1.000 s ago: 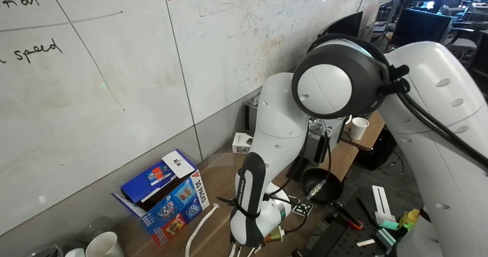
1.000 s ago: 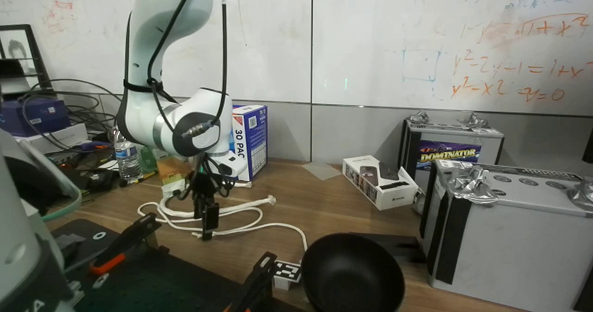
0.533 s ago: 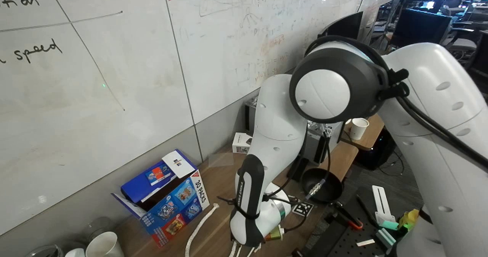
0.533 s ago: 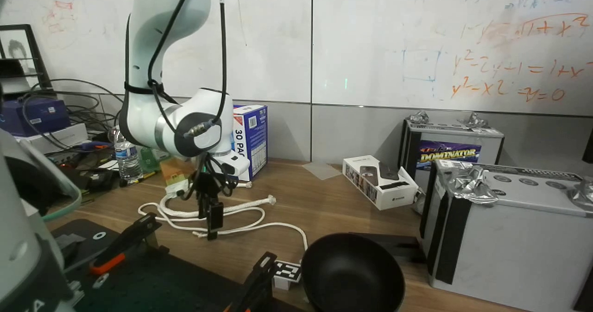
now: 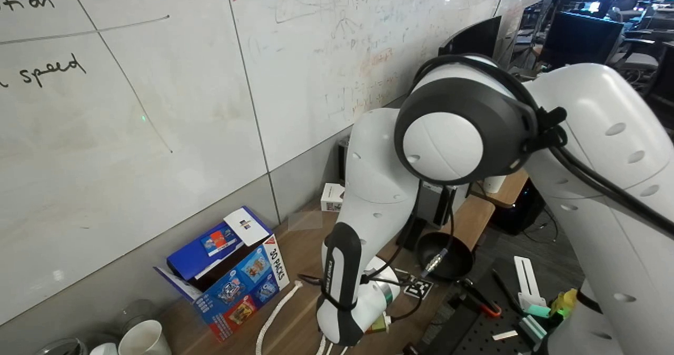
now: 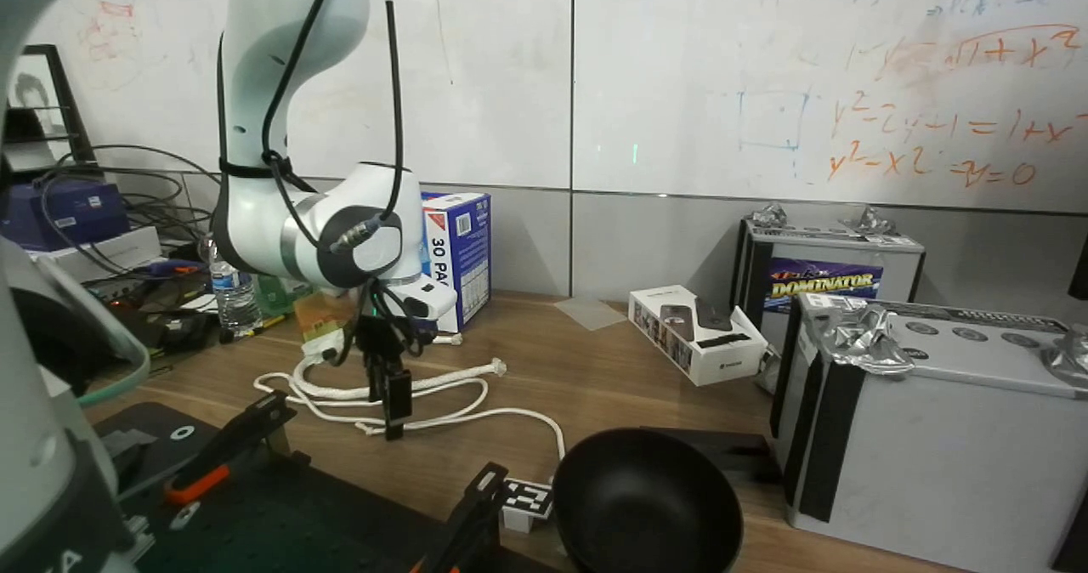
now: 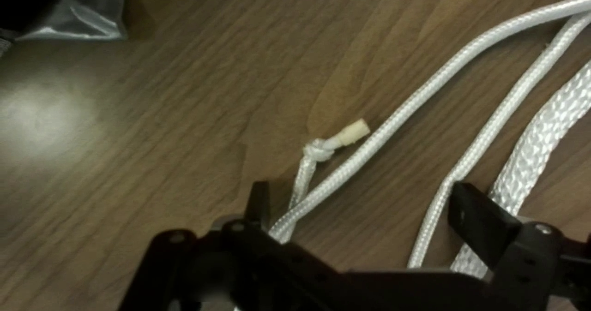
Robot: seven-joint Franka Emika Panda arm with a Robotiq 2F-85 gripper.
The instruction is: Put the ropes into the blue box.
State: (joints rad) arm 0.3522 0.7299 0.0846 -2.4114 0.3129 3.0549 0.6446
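The white ropes lie loosely on the wooden table in both exterior views, with a thick strand (image 6: 455, 378) and thinner ones (image 6: 527, 415); a rope end (image 5: 277, 311) lies beside the blue box. The blue box (image 5: 239, 286) stands against the wall with its top flaps open; it also shows behind the arm (image 6: 473, 254). My gripper (image 7: 358, 191) is open, low over the ropes. In the wrist view, thin rope (image 7: 401, 115) and a knotted rope end (image 7: 318, 149) run between the fingers. The right finger (image 7: 480, 221) stands between a thin strand and the thick rope (image 7: 526, 163).
A black pan (image 6: 648, 501) and a marker block (image 6: 527, 500) stand near the ropes. A white phone box (image 6: 697, 335) and grey cases (image 6: 926, 437) stand farther right. Cups (image 5: 143, 339) stand beside the blue box. A black board with clamps (image 6: 238, 450) is at the front.
The gripper has shifted slightly right in an exterior view, and the arm's elbow has lowered. A thin rope end by the fingers has moved a little. The blue box has not moved.
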